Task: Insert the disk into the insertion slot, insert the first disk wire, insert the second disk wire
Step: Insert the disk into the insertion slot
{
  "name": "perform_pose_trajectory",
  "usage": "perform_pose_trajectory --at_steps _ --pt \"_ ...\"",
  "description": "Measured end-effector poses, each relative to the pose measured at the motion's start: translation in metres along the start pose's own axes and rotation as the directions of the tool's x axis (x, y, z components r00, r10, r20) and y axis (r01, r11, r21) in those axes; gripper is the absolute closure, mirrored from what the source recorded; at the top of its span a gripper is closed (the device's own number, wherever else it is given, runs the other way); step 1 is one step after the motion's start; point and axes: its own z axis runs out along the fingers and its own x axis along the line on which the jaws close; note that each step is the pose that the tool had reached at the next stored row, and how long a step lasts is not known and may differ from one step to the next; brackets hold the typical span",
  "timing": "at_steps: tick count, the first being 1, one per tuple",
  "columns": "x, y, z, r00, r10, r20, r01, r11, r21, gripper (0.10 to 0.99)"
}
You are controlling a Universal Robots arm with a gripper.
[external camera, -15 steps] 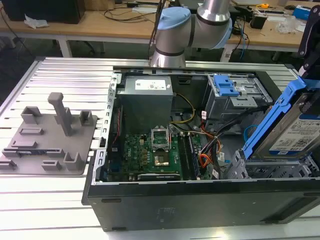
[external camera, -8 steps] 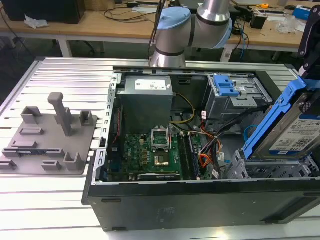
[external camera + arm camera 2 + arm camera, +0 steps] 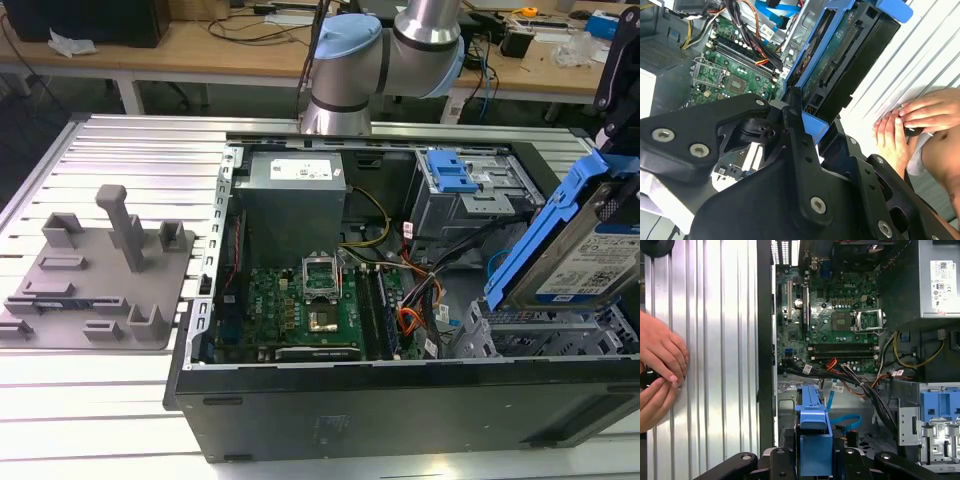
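disk [image 3: 590, 255] in gripper [image 3: 807, 122] above insertion slot [image 3: 545, 335]

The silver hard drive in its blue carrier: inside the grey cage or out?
Out. The silver hard drive in its bright blue plastic carrier hangs tilted above the grey perforated metal cage, clamped by the gripper.

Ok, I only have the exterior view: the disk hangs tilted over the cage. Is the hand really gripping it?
Observer: Yes. In the second wrist view the hand is closed on the edge of the disk.
Operator: Anyone near the rig?
Observer: A person's hands are at the ribbed table beside the case, in both wrist views.
Operator: Any loose wires?
Observer: In the first wrist view a blue cable loops inside the case near the disk; I can't tell where its ends go.
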Motion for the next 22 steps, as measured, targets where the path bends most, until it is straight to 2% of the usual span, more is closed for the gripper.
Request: perform_pose_trajectory --at_steps 5,6,11,14,22 --pt "0.0011 0.0012 0.0001 0.9997 -0.001 0.0242 0.001 1.0000 0.002 0.722" --pt "0.0012 0.0013 0.0001 0.9997 -0.001 0.0256 0.001 1.0000 0.002 0.722" --pt "0.0013 0.0013 0.0019 0.9997 -0.001 0.0262 0.001 1.0000 0.003 0.722" --pt "0.0013 0.0013 0.0029 0.9997 -0.001 0.0263 0.001 1.0000 0.008 0.722" --pt "0.0013 0.0012 0.0043 0.9997 -0.006 0.0251 0.005 0.9993 0.037 0.722"
